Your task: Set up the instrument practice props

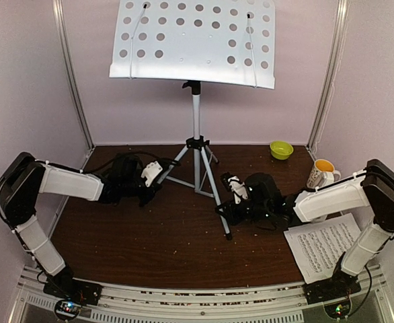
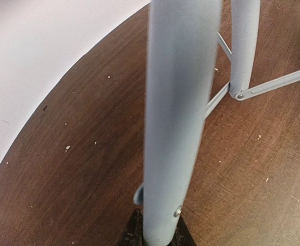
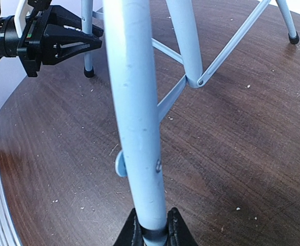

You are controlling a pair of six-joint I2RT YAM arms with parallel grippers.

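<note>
The music stand point(image 1: 195, 114) rises on its silver tripod at mid-table, its white perforated desk point(image 1: 193, 40) at the top. My left gripper point(image 1: 158, 176) is shut on the tripod's left leg point(image 2: 180, 102), which runs up between the black jaws of this gripper point(image 2: 157, 233). My right gripper point(image 1: 222, 205) is shut on the front right leg point(image 3: 134, 102), its jaws point(image 3: 152, 233) pinching the tube low down. The right wrist view also shows the left gripper point(image 3: 91, 40) at the far leg. A white sheet-music page point(image 1: 325, 245) lies flat at the right front, beside my right arm.
A small yellow-green bowl point(image 1: 281, 149) sits at the back right. A white mug point(image 1: 321, 173) with orange inside stands just behind my right forearm. Pale walls close in the dark wooden table point(image 1: 170, 242) on three sides.
</note>
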